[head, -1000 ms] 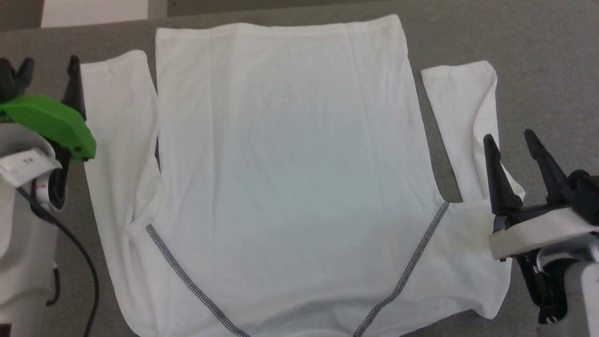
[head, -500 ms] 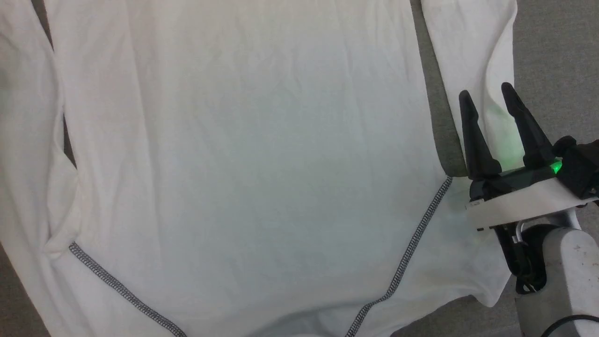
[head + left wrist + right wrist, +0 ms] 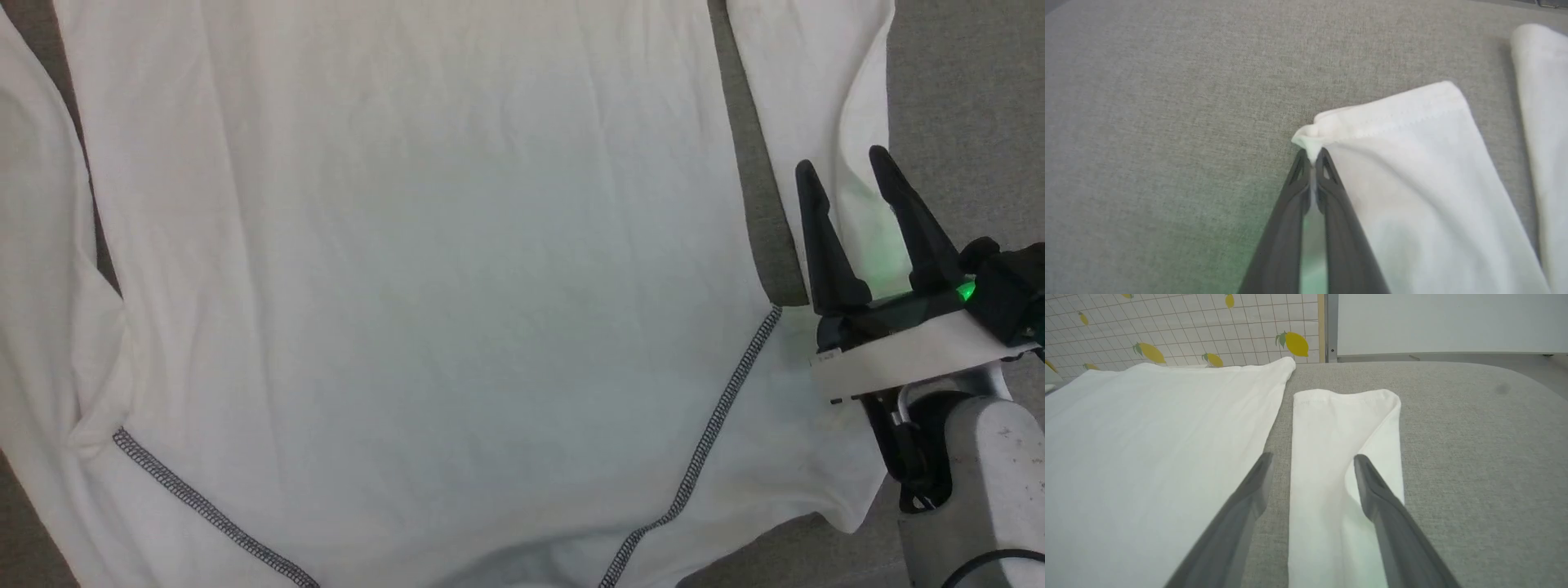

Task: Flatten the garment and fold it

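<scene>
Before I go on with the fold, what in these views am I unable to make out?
- Head view: the garment's neckline and hem are cut off by the bottom and top edges.
- Head view: the right end effector covers part of the right sleeve.
- Left wrist view: how much cuff sits inside the left end effector is hidden by its own fingers.

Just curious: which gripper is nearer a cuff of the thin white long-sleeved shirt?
Left: the left gripper pinches one cuff; the right gripper hangs open, short of the other cuff.
</scene>
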Motion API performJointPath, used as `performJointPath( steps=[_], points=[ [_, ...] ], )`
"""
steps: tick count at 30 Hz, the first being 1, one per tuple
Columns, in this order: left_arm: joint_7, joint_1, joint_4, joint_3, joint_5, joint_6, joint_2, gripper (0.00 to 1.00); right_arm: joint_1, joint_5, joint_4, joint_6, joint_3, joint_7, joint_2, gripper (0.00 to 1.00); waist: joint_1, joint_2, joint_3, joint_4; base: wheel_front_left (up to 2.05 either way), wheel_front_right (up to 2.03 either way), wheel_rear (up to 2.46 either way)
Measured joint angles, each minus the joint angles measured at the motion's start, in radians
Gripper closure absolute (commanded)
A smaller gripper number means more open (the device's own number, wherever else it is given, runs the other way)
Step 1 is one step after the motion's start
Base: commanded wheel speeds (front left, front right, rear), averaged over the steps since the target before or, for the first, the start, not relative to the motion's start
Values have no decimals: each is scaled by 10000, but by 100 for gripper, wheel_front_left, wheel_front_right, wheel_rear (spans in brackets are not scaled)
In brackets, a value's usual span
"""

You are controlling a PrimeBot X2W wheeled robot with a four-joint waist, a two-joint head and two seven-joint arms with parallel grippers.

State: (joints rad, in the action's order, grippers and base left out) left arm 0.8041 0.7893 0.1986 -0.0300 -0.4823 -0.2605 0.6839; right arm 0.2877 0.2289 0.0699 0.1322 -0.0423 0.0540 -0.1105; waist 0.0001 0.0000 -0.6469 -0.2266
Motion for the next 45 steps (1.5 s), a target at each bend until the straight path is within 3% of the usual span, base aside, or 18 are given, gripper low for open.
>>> performJointPath(
  steps=[5, 11, 19, 25, 32, 37, 41, 45],
  points=[
    [-1547, -796, -86, 128, 151, 98, -125, 100, -62, -90, -44, 0, 117, -79, -10, 0, 0, 0, 566, 150, 0, 0, 0],
    [-3139, -1654, -518, 658, -36, 604, -146, 100, -597, -242, -21, 0, 407, -337, -29, 0, 0, 0, 1574, 429, 0, 0, 0],
    [-3363, -2887, -1801, 888, -573, 1187, 50, 100, -1838, -458, 284, 0, 901, -895, 56, 0, -2, 0, 3162, 1014, 0, 0, 0],
    [-2934, -3521, -3578, 497, -1095, 1361, -297, 100, -2435, -558, 746, 0, 1028, -1287, 232, 0, -2, 0, 4222, 1556, 0, 0, 0],
    [-2955, -3697, -5515, -761, -1446, 1459, -1592, 100, -2738, -604, 976, 0, 1026, -1524, 322, 0, -2, 0, 5180, 2076, 0, 0, 0],
    [-2968, -3569, -6424, -2472, -1505, 1455, -3060, 100, -2925, -612, 1110, 0, 1037, -1643, 341, 0, -2, 0, 5654, 2273, 0, 0, 0],
    [-3237, -3405, -6311, -3822, -1603, 1486, -4378, 100, -3043, -612, 1246, 0, 1083, -1689, 360, 0, -3, 0, 5763, 2294, 0, 0, 0],
    [-3524, -3320, -5181, -5141, -1613, 1705, -5530, 100, -3046, -610, 1300, 0, 1078, -1707, 391, 0, -2, 0, 5617, 2209, 0, 0, 0]
  ],
)
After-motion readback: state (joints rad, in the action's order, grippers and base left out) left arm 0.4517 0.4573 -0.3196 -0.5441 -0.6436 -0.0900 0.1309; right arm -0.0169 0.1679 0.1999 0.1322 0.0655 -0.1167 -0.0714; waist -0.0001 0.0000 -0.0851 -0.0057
